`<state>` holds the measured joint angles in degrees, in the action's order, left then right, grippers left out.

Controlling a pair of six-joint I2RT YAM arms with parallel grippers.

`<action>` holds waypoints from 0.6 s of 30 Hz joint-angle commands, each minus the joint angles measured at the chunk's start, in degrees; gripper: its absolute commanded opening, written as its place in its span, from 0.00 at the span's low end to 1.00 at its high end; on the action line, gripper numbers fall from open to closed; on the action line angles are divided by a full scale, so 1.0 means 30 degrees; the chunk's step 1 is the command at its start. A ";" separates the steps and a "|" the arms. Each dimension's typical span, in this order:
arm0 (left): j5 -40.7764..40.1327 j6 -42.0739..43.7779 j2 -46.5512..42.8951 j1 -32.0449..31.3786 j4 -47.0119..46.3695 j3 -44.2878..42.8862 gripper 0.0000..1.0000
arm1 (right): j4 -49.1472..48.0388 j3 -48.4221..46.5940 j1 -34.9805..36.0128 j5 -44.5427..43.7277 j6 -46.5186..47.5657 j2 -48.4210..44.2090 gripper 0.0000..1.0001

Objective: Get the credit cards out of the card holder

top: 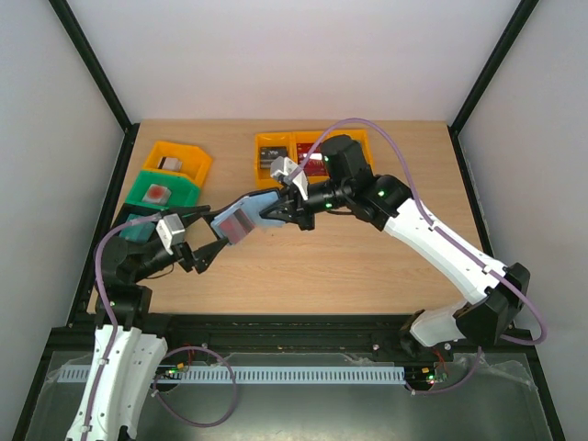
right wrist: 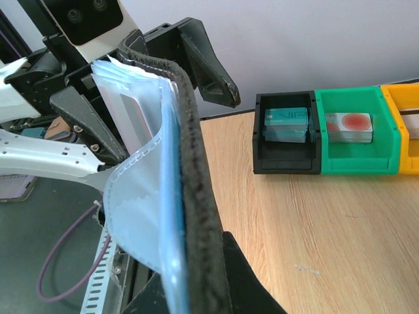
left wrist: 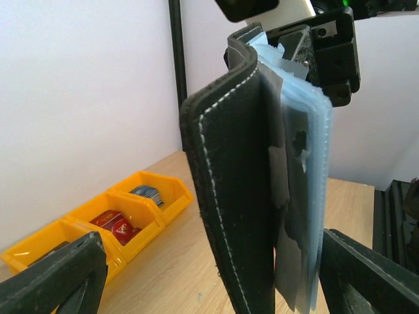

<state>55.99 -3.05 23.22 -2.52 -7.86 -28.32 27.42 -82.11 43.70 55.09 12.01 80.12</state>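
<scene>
One card holder (top: 241, 220) (sleeves fanned), airborne, long axis seemingly toward left arm (top: 138, 262)

I work at a light wooden table (top: 367, 266) with a fine grain. Plain white walls (top: 276, 55) close it in on 3 sides: far, left and right. 2 black posts (top: 94, 64) slant up from the far corners, 1 on the left and 1 on the right. Along the near edge a dark plate (top: 276, 326) lies in front of me, and on it a white slotted strip (top: 303, 375) runs from left to right. The light is even and soft, with only faint shadows on the wood.
</scene>
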 commanded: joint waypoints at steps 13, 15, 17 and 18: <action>0.0156 0.2354 -0.0219 0.0226 0.1009 -0.1171 0.84 | 0.0550 -0.1068 -0.0329 0.1230 0.0193 -0.0733 0.02; -0.0146 0.2189 -0.0020 0.0204 0.0834 -0.1302 0.83 | 0.0235 -0.1049 -0.0329 0.1150 -0.0342 -0.0726 0.01; -0.0354 0.1859 0.0233 0.0093 0.0746 -0.1388 0.79 | -0.0162 -0.0984 -0.0329 0.1454 -0.0883 -0.0543 0.02; -0.0429 0.1601 0.0364 -0.0006 0.0697 -0.1392 0.76 | -0.0587 -0.0814 -0.0329 0.1963 -0.1303 -0.0456 0.02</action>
<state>55.92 2.52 23.05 -2.22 -4.23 -30.35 29.28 -83.09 43.07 57.14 11.79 79.75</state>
